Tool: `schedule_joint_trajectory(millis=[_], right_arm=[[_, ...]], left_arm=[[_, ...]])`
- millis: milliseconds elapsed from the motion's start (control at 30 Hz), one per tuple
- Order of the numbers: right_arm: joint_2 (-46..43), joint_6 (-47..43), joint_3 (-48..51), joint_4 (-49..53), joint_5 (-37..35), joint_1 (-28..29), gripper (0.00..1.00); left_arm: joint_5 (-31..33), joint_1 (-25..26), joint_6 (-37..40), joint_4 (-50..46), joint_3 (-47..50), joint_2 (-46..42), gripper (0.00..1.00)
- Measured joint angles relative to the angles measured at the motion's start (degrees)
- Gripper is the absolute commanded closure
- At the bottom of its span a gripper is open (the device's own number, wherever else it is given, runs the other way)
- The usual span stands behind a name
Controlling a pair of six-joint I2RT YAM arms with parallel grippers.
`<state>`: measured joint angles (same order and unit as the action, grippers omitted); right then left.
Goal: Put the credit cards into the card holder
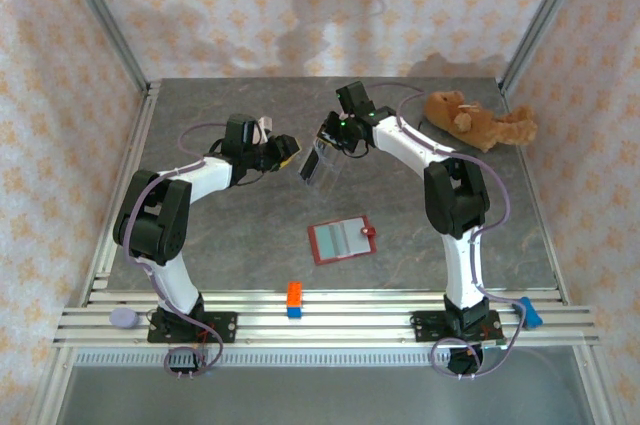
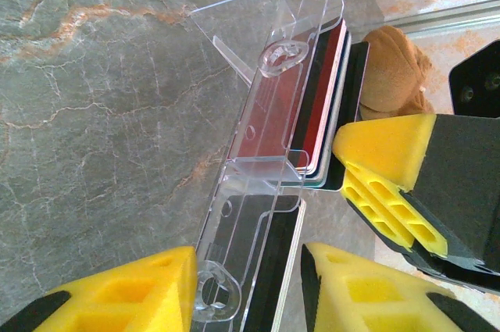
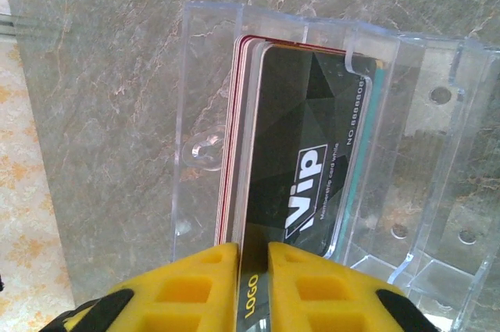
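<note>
grip: right pincer is part open at the black card's end | card sits with other cards in the clear tray, which left pincer is near but does not grip | red card holder lies open on the table, well apart | risk: small grip, card may slip or pull others out

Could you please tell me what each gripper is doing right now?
Left gripper: part open near the clear tray.
Right gripper: part open at the black VIP card.
</note>
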<state>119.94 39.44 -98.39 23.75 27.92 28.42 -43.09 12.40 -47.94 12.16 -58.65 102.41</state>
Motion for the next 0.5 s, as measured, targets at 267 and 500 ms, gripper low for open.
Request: schedule_joint_trajectory(millis=[267, 500], right_arm=[[0.00, 0.59, -1.33, -0.24, 1.57, 0.00, 0.79], [0.00, 1.14, -2.43, 0.46, 1.16, 0.00, 0.47]], left_arm=[[-0.02, -0.02, 0.00, 0.00, 0.00, 0.00, 0.61], [-0.02, -0.02, 0.02, 0.00, 0.00, 0.00, 0.61]])
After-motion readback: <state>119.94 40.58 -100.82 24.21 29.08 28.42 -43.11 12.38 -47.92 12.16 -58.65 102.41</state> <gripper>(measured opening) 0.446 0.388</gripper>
